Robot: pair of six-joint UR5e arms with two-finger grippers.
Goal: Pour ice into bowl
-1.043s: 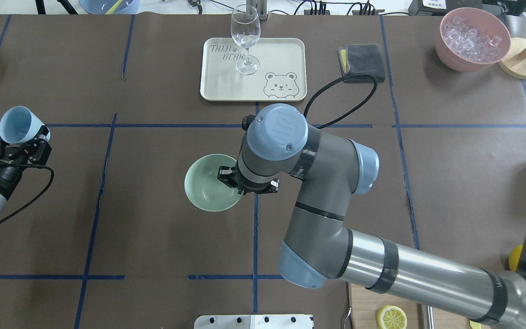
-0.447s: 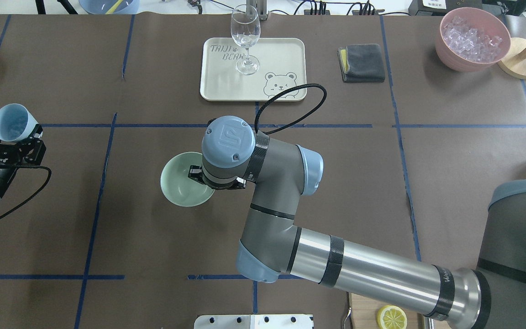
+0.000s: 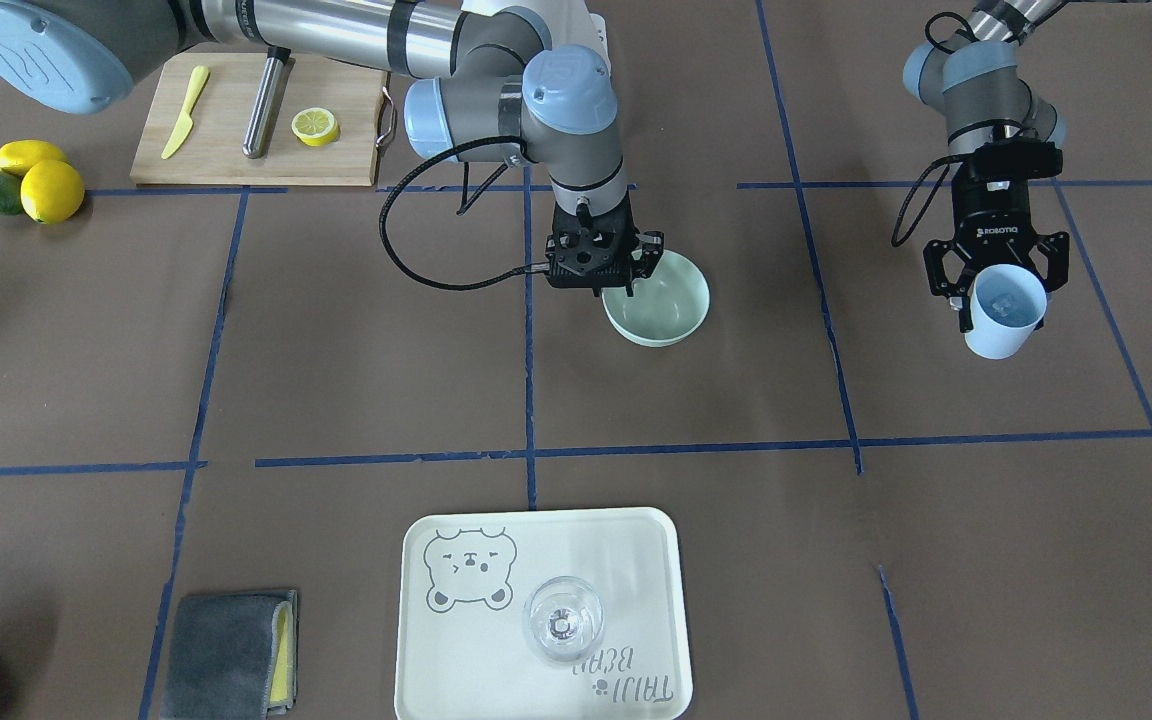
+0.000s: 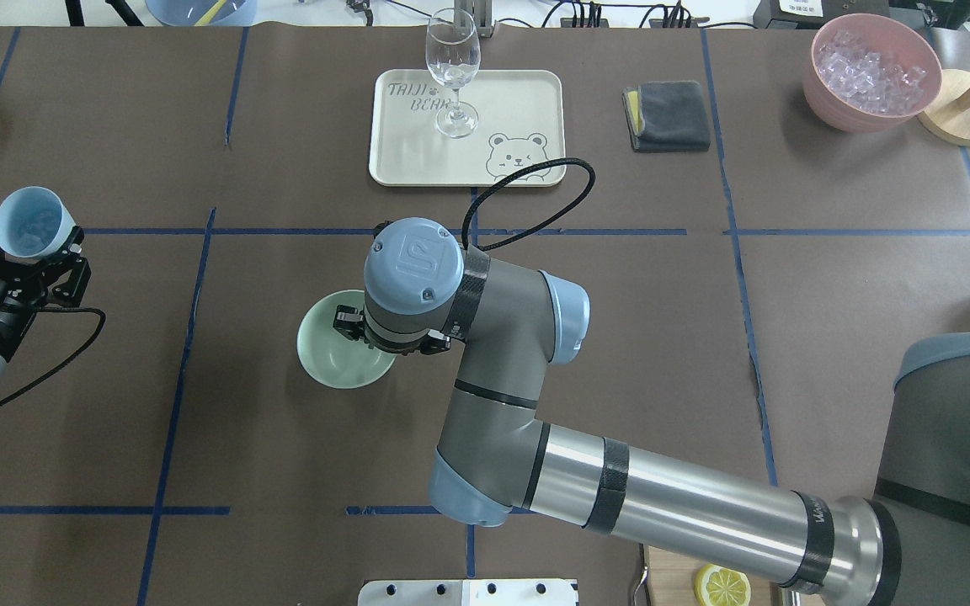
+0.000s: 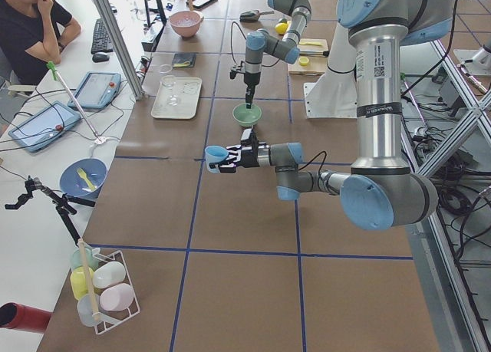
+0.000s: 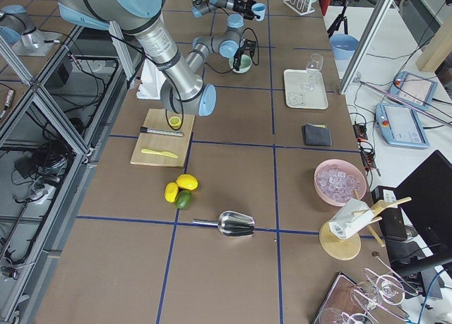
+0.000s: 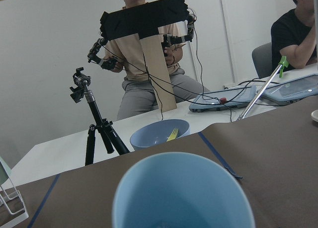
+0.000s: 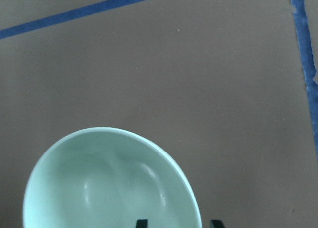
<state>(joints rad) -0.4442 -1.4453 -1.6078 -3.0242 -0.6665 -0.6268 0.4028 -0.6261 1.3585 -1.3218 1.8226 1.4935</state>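
The pale mint-green bowl (image 4: 327, 360) is left of the table's middle and looks empty; it also shows in the front view (image 3: 661, 305) and the right wrist view (image 8: 99, 178). My right gripper (image 3: 626, 272) is opening at the bowl's rim, one finger inside and one outside (image 8: 178, 223). My left gripper (image 4: 18, 265) is shut on a light blue cup (image 4: 30, 223) and holds it upright above the table's left side, well apart from the bowl. Small clear ice cubes (image 3: 1004, 298) show faintly inside the cup (image 3: 1006, 315). The left wrist view shows the cup's rim (image 7: 184, 193).
A cream bear tray (image 4: 527, 93) with a wine glass (image 4: 453, 71) stands at the back middle. A grey cloth (image 4: 668, 116) and a pink bowl of ice (image 4: 872, 71) are at the back right. A cutting board with a lemon slice (image 3: 316, 125) lies near the robot's base.
My right gripper has dragged the mint-green bowl leftward, toward the left arm, then slightly nearer the robot. My left gripper with the cup has shifted only slightly.
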